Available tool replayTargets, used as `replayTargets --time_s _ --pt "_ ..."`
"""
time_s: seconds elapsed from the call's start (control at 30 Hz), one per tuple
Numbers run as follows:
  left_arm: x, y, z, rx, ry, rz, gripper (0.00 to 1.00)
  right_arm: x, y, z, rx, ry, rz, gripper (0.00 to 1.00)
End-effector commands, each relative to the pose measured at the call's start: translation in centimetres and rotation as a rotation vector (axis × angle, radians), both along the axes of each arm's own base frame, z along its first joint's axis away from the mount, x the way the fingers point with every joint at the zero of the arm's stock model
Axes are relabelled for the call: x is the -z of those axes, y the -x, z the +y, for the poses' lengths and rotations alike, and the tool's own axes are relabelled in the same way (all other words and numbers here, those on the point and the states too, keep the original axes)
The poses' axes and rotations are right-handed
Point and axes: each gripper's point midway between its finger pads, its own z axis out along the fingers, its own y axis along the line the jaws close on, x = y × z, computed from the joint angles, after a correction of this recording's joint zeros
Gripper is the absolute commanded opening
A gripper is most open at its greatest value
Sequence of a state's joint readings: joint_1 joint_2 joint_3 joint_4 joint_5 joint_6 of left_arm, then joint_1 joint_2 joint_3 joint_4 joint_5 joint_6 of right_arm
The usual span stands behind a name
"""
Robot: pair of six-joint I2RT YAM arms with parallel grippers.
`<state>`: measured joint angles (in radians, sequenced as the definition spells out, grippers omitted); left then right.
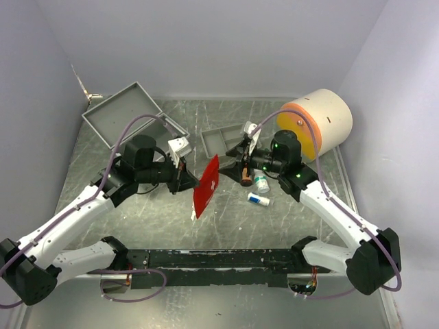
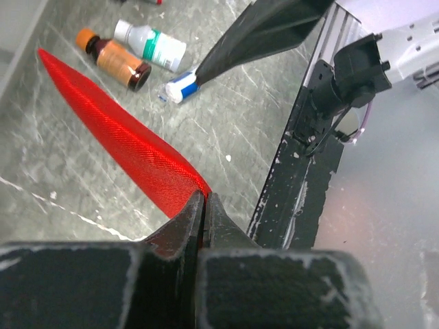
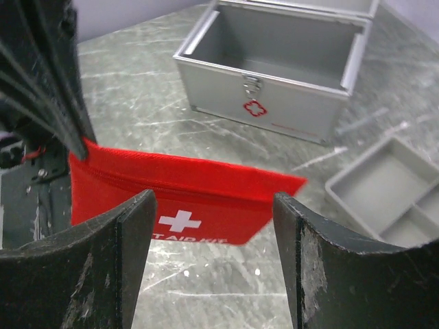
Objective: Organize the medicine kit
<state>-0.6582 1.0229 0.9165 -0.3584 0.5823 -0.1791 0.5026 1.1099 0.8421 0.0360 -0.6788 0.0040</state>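
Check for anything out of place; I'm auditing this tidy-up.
The red fabric first-aid pouch hangs askew, pinched at one corner by the left gripper. An orange-capped brown bottle and a white bottle lie loose outside the open silvery metal case.

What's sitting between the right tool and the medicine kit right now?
The red first aid pouch, pinched by the left tool, hangs between them; seen in the right wrist view.

Overhead plus two wrist views
Each wrist camera looks closely past its fingers (image 3: 116, 260) at the shared red pouch (image 1: 206, 186)
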Motion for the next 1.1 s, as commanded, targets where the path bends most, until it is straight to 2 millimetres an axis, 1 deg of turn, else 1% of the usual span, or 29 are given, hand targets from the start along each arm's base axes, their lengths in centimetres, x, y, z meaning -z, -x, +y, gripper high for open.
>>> replayTargets --time_s 0.0,0.07,0.1,0.17,0.27,0.4,0.43,0.5,0.57,0.73,0.83,0.93,1.0,1.07 --pt "-2.9 1.0 -0.1 0.162 -0.011 -0.168 0.07 -2.2 2.2 1.7 -0.261 -0.033 -0.254 0.69" --pt "-2.4 0.6 0.6 0.146 -0.075 -0.18 0.07 -2.6 2.8 2.0 -0.335 -0.03 -0.304 0.69" --pt "-2.1 -0.1 1.2 0.105 -0.12 -0.19 0.07 -2.8 3.0 2.1 -0.363 -0.029 -0.317 0.69" --pt "-1.8 -2.2 3.2 -0.03 -0.233 -0.224 0.07 -2.8 3.0 2.5 -0.392 -0.017 -0.322 0.69" --pt "-1.5 -3.9 5.7 -0.121 -0.355 -0.31 0.07 -2.8 2.8 3.1 -0.403 0.001 -0.346 0.69" --pt "-1.6 -4.7 6.6 -0.111 -0.415 -0.402 0.07 -2.8 2.6 4.3 -0.418 0.021 -0.362 0.7" --pt "-1.5 -4.7 6.6 -0.091 -0.425 -0.428 0.07 -2.5 2.4 4.6 -0.416 0.028 -0.356 0.7" --pt "-1.7 -4.5 6.7 -0.05 -0.429 -0.494 0.07 -3.0 1.9 5.6 -0.415 0.027 -0.369 0.7" --pt "-2.4 -4.2 6.6 -0.017 -0.411 -0.56 0.07 -2.8 2.0 6.6 -0.434 0.029 -0.373 0.7" --pt "-4.1 -3.0 6.3 0.05 -0.35 -0.666 0.07 -1.3 1.6 8.9 -0.454 0.074 -0.351 0.7" --pt "-4.3 -2.4 6.3 0.078 -0.344 -0.683 0.07 -0.8 2.4 9.9 -0.489 0.096 -0.346 0.7" --pt "-4.0 -2.2 6.6 0.088 -0.362 -0.686 0.07 -0.3 3.0 10.1 -0.511 0.102 -0.329 0.69" --pt "-4.1 -2.0 6.7 0.104 -0.365 -0.697 0.07 -0.1 3.9 10.1 -0.548 0.092 -0.296 0.65" --pt "-4.2 -1.8 6.7 0.115 -0.361 -0.708 0.07 0.4 5.1 9.8 -0.61 0.098 -0.245 0.54"
